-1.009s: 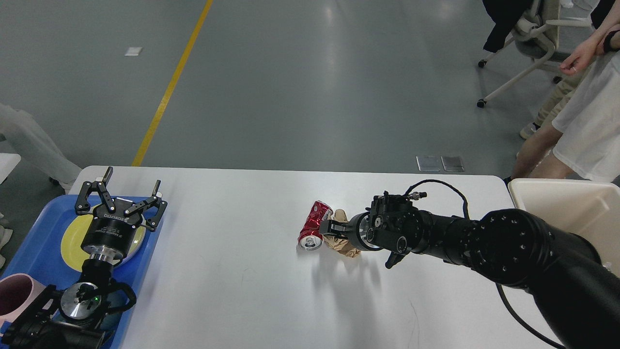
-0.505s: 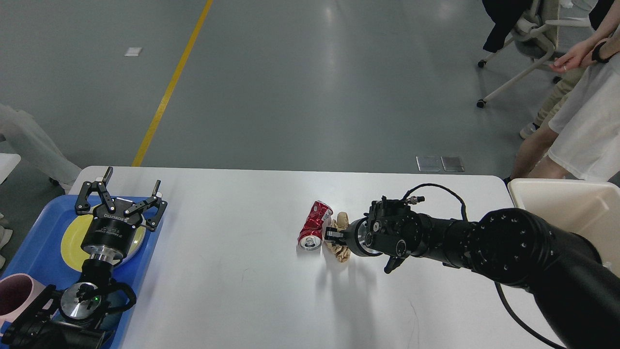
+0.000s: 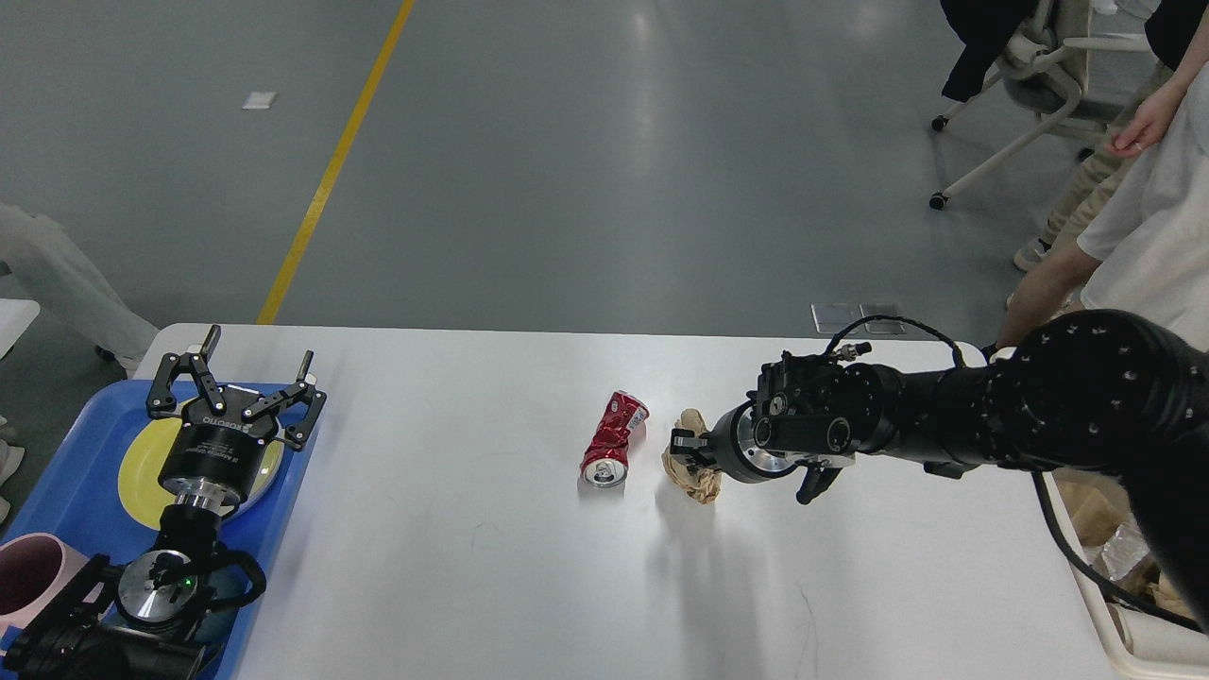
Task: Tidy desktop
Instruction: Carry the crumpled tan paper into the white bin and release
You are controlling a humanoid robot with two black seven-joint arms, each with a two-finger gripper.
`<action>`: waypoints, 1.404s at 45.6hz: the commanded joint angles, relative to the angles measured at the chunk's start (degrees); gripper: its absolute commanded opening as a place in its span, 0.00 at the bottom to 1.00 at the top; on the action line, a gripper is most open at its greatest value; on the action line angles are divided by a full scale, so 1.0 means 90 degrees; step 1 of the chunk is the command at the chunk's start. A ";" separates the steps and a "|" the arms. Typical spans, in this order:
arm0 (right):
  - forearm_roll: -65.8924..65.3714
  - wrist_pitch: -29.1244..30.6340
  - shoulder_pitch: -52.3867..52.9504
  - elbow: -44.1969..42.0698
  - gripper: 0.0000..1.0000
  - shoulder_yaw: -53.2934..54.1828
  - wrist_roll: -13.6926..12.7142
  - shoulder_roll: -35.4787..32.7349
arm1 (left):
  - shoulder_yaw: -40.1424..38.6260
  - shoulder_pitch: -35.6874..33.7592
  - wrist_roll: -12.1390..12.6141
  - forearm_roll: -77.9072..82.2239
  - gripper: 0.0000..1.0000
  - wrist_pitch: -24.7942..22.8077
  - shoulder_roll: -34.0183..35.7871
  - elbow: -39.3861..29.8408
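Faintly, "ROBOTIQ" shows on the left tool (image 3: 234, 385), fingers spread.

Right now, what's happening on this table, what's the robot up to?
The robot is clearing litter off the white desktop. Its right gripper is shut on a crumpled brown paper wad, apparently raised off the surface, beside a crushed red can lying mid-table. The left gripper hangs open over a yellow plate on the blue tray, near a pink mug.
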 commanded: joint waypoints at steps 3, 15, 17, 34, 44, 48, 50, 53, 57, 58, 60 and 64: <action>0.0353 0.0230 0.1452 0.1532 0.00 -0.1067 -0.0026 -0.0367 | -0.0005 0.0000 0.0000 0.0000 0.97 0.0000 0.0000 0.0000; 0.0881 0.1996 0.4137 0.3222 0.00 -0.2406 -0.0007 -0.1040 | 0.0005 0.0000 0.0000 0.0000 0.96 0.0000 0.0000 0.0000; 0.0881 0.2318 0.4577 0.3437 0.00 -0.2553 0.0013 -0.1167 | -0.0005 0.0000 0.0000 0.0000 0.97 0.0000 0.0000 0.0000; 0.0871 0.3580 0.6346 0.4229 0.00 -0.4213 0.1321 -0.1382 | 0.0005 0.0000 0.0000 0.0000 0.96 0.0000 0.0000 0.0000; 0.0832 0.3443 0.6366 0.4151 0.00 -0.4789 0.1311 -0.1529 | 0.0005 0.0000 0.0000 0.0000 0.97 0.0000 0.0000 0.0000; 0.0803 0.3365 0.6298 0.3995 0.00 -0.5014 0.1311 -0.1792 | 0.0005 0.0000 0.0000 0.0000 0.96 0.0000 0.0000 0.0000; 0.0783 0.3307 0.6230 0.3898 0.00 -0.5151 0.1311 -0.1977 | 0.0005 0.0000 0.0000 0.0000 0.97 0.0000 0.0000 0.0000; 0.0754 0.3248 0.5976 0.3673 0.00 -0.5307 0.1302 -0.2222 | 0.0005 0.0000 0.0000 0.0000 0.96 0.0000 0.0000 0.0000; 0.0511 0.3238 0.5596 0.3176 0.00 -0.5444 0.1282 -0.2631 | 0.0005 0.0000 0.0000 0.0000 0.97 0.0000 0.0000 0.0000; 0.0442 0.3238 0.5459 0.3029 0.00 -0.5454 0.1263 -0.2748 | 0.0005 0.0000 0.0000 0.0000 0.97 0.0000 0.0000 0.0000; 0.0334 0.3238 0.5196 0.2736 0.00 -0.5454 0.1253 -0.3041 | 0.0005 0.0000 0.0000 0.0000 0.97 0.0000 0.0000 0.0000; 0.0207 0.3248 0.4639 0.2092 0.00 -0.5405 0.1233 -0.3657 | 0.0005 0.0000 0.0000 0.0000 0.97 0.0000 0.0000 0.0000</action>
